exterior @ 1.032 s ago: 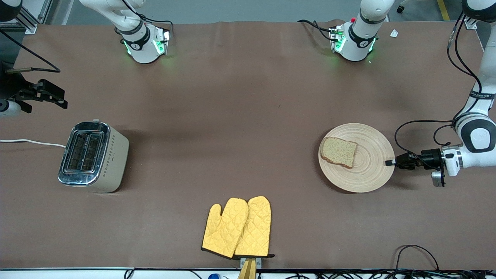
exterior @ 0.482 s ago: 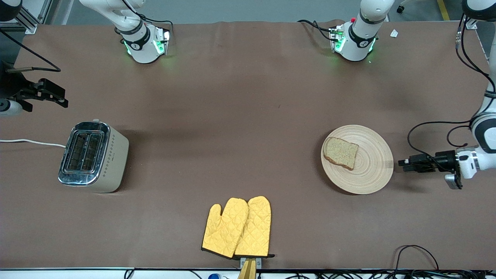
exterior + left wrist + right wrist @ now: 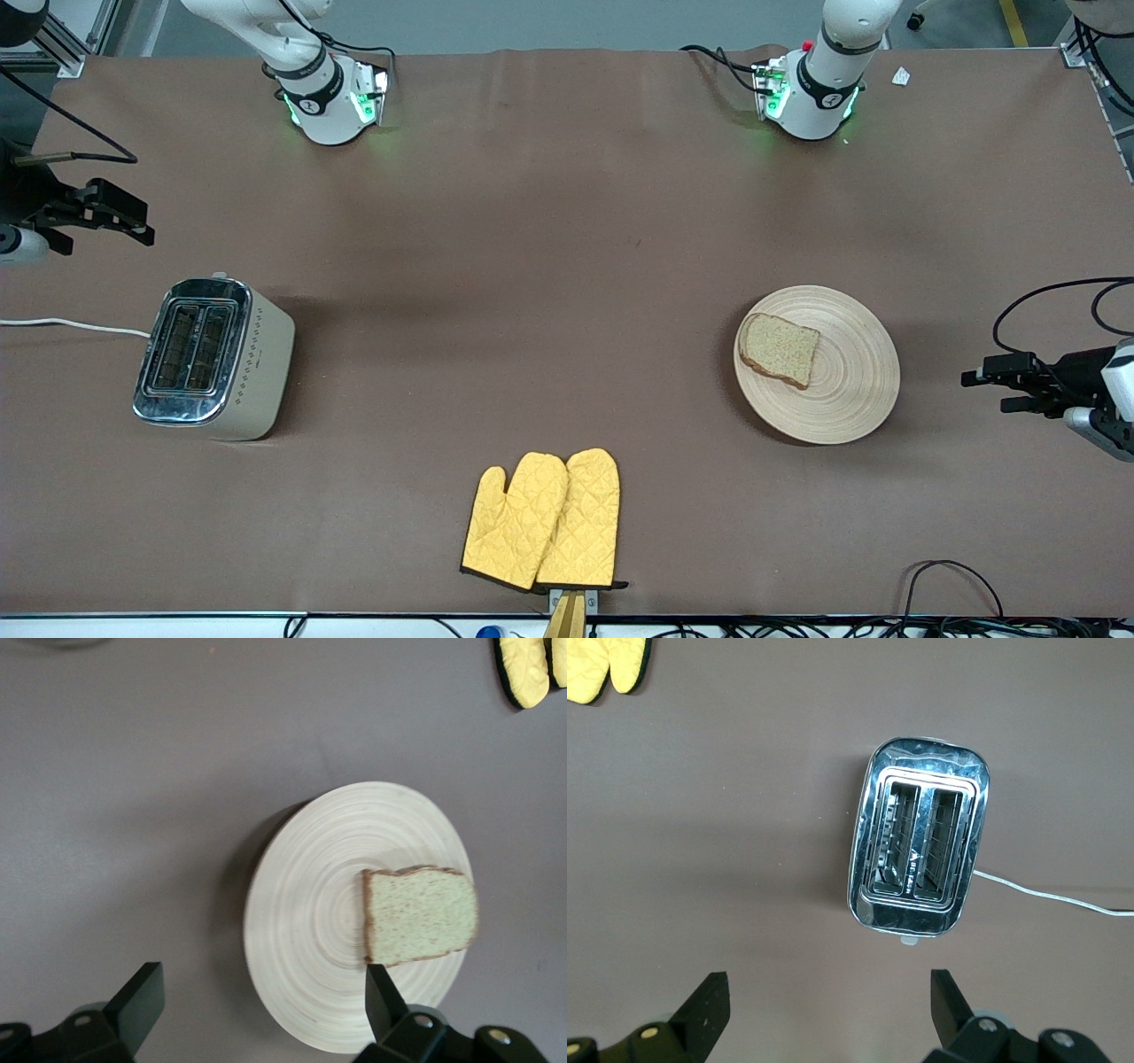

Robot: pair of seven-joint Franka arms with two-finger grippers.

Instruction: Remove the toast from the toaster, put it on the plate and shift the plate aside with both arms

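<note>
My left gripper [image 3: 982, 391] hung wide open and empty over the table [image 3: 567, 266] near the plate [image 3: 850, 390], which carried the toast [image 3: 778, 349]. My right gripper [image 3: 133, 223], likewise wide and empty, waited above the toaster [image 3: 213, 357].

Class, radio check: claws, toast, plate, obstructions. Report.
Left claw open, empty, beside plate. Right claw open, waiting near toaster. Toast on plate. Nothing blocking.
</note>
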